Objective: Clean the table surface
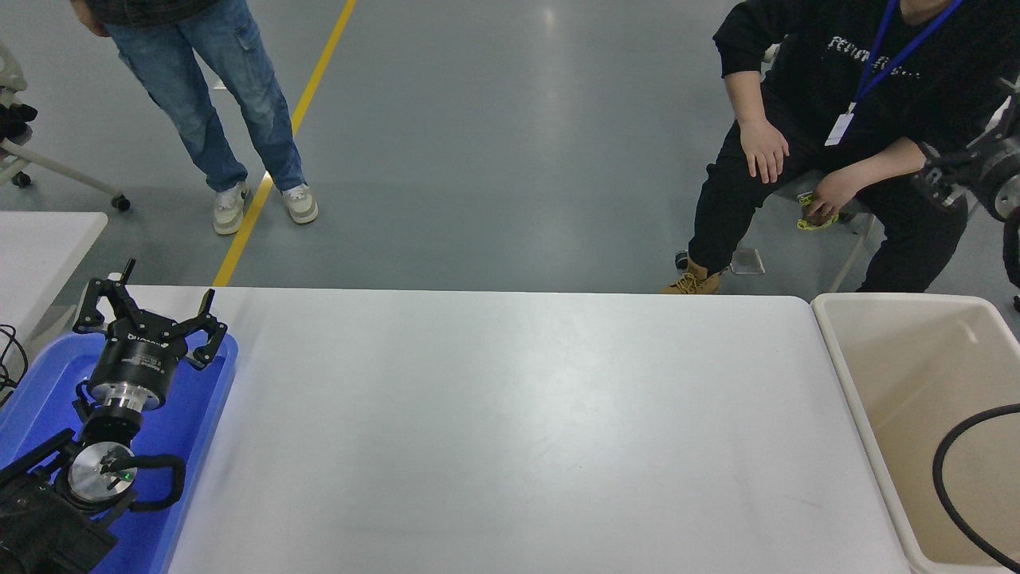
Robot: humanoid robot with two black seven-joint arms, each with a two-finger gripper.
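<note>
The table surface point(510, 414) is a wide matte white top with rounded corners that fills the middle of the head view. My left gripper point(147, 315) is parked at the lower left above a blue tray, its fingers spread open and holding nothing. My right gripper point(960, 171) is high at the right edge, beyond the table's far side and in front of the seated person. It is partly cut off by the frame. A black cable loop point(952, 486) from the right arm hangs over the bin.
A beige plastic bin point(846, 375) stands against the table's right end. The blue tray point(203, 414) lies at the left edge. A smaller white tabletop point(40, 239) shows a corner at far left. One person point(837, 80) sits beyond the far edge. Another person point(223, 104) stands at top left.
</note>
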